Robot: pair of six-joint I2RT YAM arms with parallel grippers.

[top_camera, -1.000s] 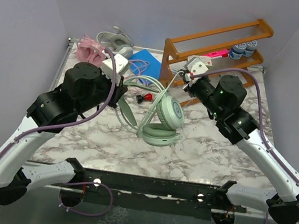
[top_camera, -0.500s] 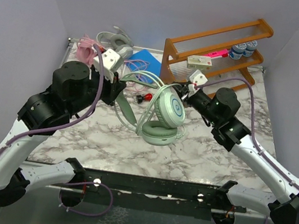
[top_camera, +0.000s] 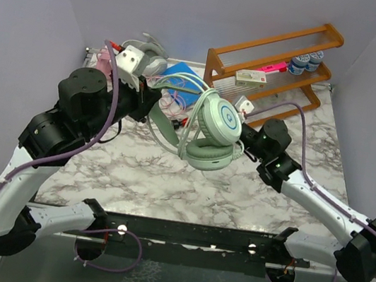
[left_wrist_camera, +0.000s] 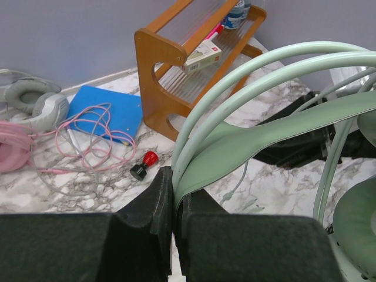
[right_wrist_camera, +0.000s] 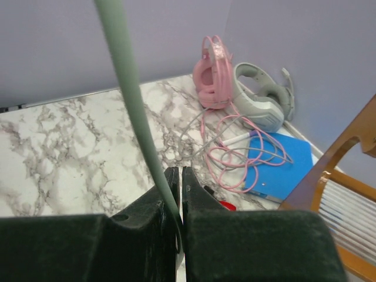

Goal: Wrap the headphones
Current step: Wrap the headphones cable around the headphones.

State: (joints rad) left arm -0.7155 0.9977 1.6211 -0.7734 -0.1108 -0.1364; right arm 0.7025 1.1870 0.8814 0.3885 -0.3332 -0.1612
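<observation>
Top external view: pinches the mint-green headphones [top_camera: 212, 134] by the band in the clamped left gripper [top_camera: 155, 111], aloft over the table [top_camera: 167, 181], nips their cable [right_wrist_camera: 126, 88] in the near-closed right gripper [right_wrist_camera: 179, 197], wrapping apparently well under way, pink headphones [right_wrist_camera: 212, 70] and grey headphones [right_wrist_camera: 261, 106] yet to do.

Left arm [top_camera: 15, 182]: raised, elbow bent, reaching inward. Left gripper [left_wrist_camera: 173, 197]: jaws clamped on green headband [left_wrist_camera: 264, 135]. Right arm [top_camera: 321, 203]: extended low, reaching inward. Right gripper [right_wrist_camera: 180, 182]: jaws pinching green cable [right_wrist_camera: 132, 88].

Matt mint plastic headphones [top_camera: 213, 125], veined marble-look table [top_camera: 167, 181] (glossy), varnished wooden rack [left_wrist_camera: 150, 59]
</observation>
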